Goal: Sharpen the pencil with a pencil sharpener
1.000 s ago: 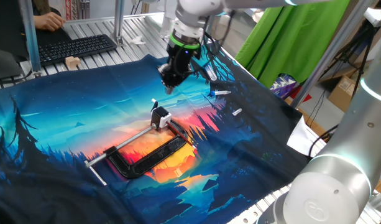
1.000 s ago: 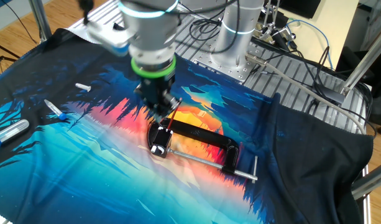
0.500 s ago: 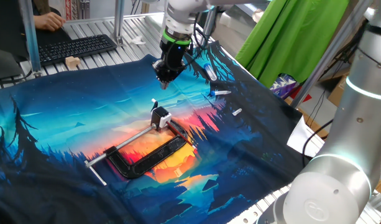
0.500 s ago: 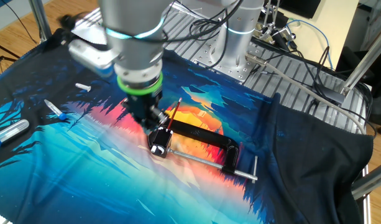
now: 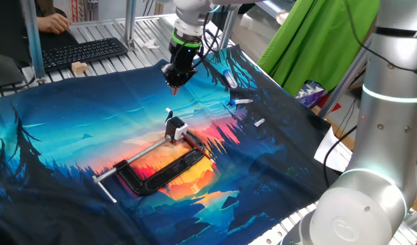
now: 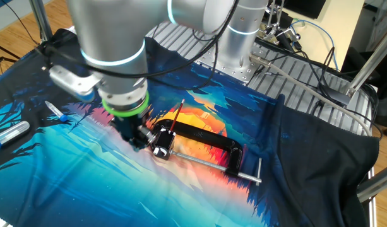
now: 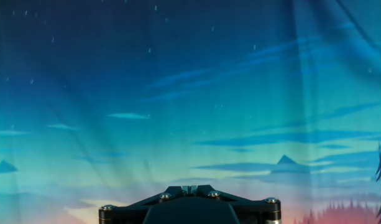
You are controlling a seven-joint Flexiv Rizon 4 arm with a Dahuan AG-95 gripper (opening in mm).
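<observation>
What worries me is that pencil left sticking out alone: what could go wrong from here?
1. The thin red pencil leans out of the tiny white-topped black sharpener with nothing holding it, so it might tip or slip out.
2. The gripper hangs off to the side, and the hand view shows only the printed blue cloth. A regrasp may miss so slim a stick.

Pencil sharpener (image 5: 174,127) at clamp (image 5: 157,171) screw end; pencil (image 6: 177,117) sticking out sideways from sharpener.
</observation>
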